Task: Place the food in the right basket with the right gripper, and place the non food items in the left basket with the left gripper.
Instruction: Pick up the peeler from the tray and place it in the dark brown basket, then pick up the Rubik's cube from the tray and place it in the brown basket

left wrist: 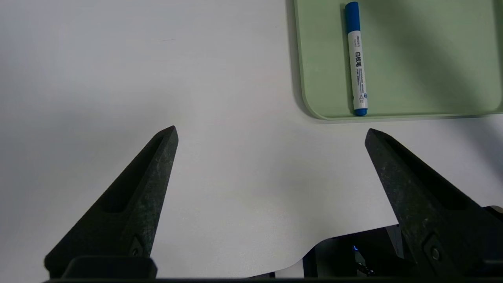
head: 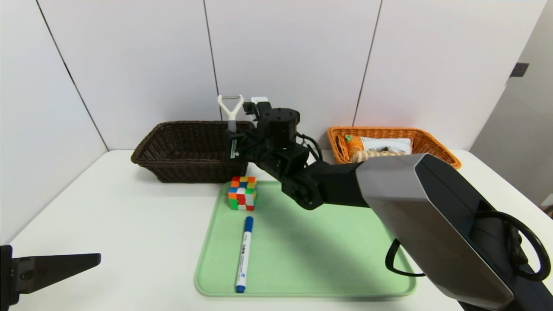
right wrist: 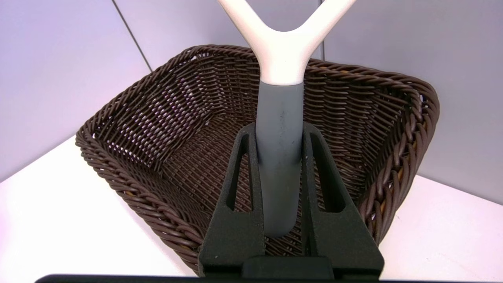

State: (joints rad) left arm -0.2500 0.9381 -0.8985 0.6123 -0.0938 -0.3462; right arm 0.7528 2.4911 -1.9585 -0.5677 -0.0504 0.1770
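A plain indoor workspace, its exact kind unclear: a white table [head: 142,242] stands against smooth pale wall panels [head: 293,56] split by thin dark seams. Robot arm [head: 389,185] equipment suggests a lab-like setup.

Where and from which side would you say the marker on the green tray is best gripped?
I'd grip the marker mid-barrel from above, jaws closing across it: it lies flat and lengthwise on the tray, slim, with bare tray either side.

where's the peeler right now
In the head view, the peeler is held up in the right tool, left of centre, at the right-hand end of the dark brown basket and above the puzzle cube.
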